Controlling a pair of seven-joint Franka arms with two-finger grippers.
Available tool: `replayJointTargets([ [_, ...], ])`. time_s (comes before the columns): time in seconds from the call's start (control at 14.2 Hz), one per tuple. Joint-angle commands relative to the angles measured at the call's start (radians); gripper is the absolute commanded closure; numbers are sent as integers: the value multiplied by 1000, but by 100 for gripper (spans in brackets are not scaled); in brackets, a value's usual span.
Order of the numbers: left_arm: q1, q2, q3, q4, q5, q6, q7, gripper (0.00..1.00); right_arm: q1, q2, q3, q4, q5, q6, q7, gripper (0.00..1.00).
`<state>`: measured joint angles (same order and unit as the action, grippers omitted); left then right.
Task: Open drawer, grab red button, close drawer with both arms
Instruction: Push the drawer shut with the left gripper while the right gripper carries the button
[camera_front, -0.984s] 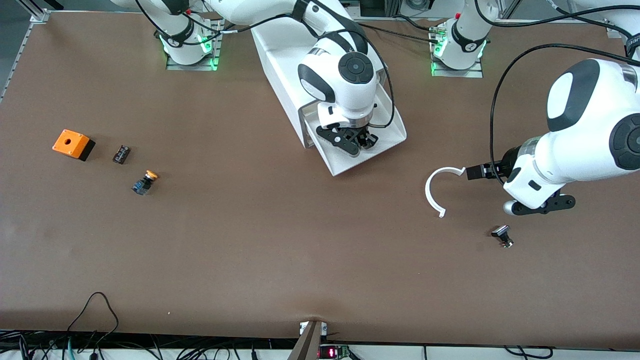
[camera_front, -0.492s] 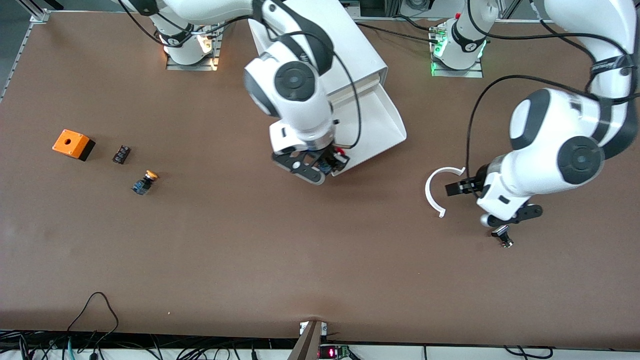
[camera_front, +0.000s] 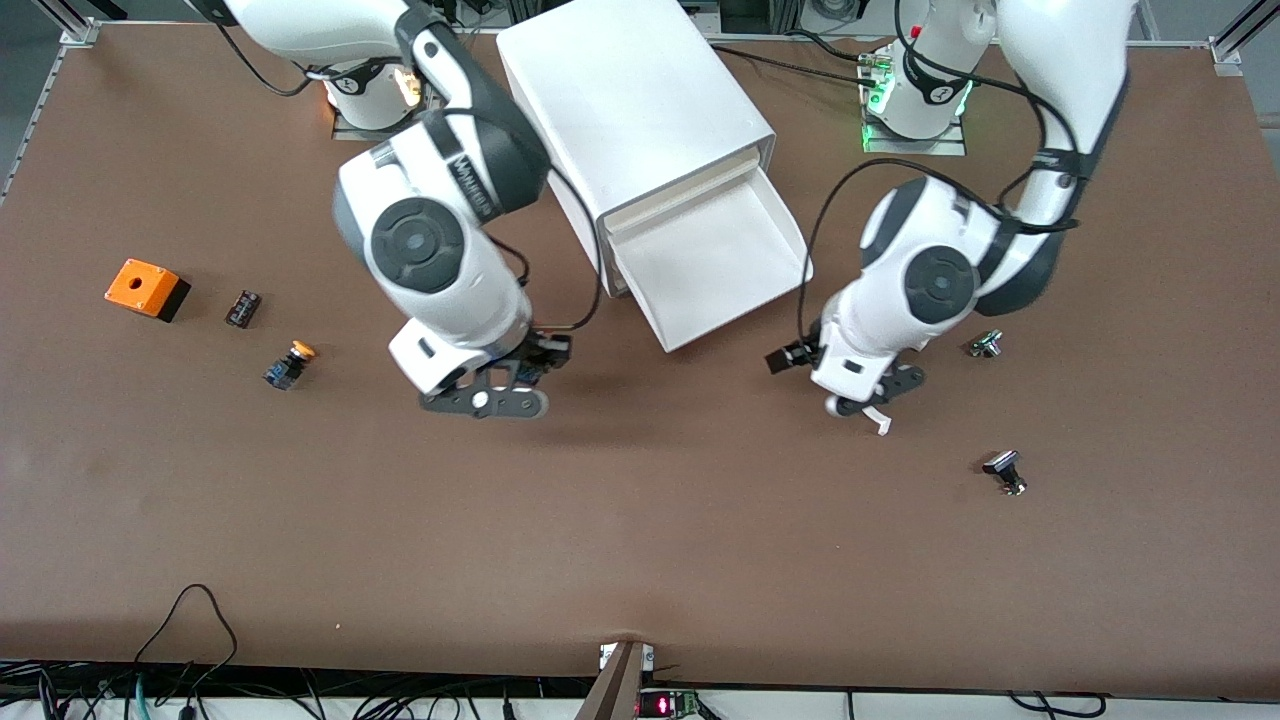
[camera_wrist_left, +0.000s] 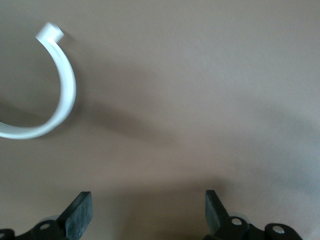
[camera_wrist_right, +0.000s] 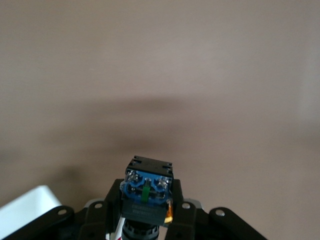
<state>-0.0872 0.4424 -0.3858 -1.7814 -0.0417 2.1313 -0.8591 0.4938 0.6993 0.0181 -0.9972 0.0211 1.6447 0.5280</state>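
The drawer (camera_front: 730, 262) stands pulled out of the white cabinet (camera_front: 630, 100), and its tray looks bare. My right gripper (camera_front: 500, 392) hangs over the bare table beside the drawer, toward the right arm's end. It is shut on the button (camera_wrist_right: 147, 192), whose blue-and-black block body sticks out past the fingers while its cap is hidden down between them. My left gripper (camera_front: 868, 395) hovers well above the table beside a white C-shaped ring (camera_wrist_left: 60, 100), toward the left arm's end from the drawer. In the left wrist view this gripper (camera_wrist_left: 147, 216) is open with nothing between its fingers.
Toward the right arm's end lie an orange box with a hole (camera_front: 145, 288), a small black block (camera_front: 242, 308) and an orange-capped button (camera_front: 290, 365). Toward the left arm's end lie a small black part (camera_front: 1005, 472) and a small metallic piece (camera_front: 985, 345).
The right gripper has come out of the drawer with the button and swung toward the right arm's end. The left arm has moved in toward the drawer, past the white ring.
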Motion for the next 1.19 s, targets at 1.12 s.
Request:
replayJointTargets([
  [1.12, -19, -45, -324, -176, 6, -102, -248, 1, -325, -204, -102, -847, 131, 601, -770, 100],
])
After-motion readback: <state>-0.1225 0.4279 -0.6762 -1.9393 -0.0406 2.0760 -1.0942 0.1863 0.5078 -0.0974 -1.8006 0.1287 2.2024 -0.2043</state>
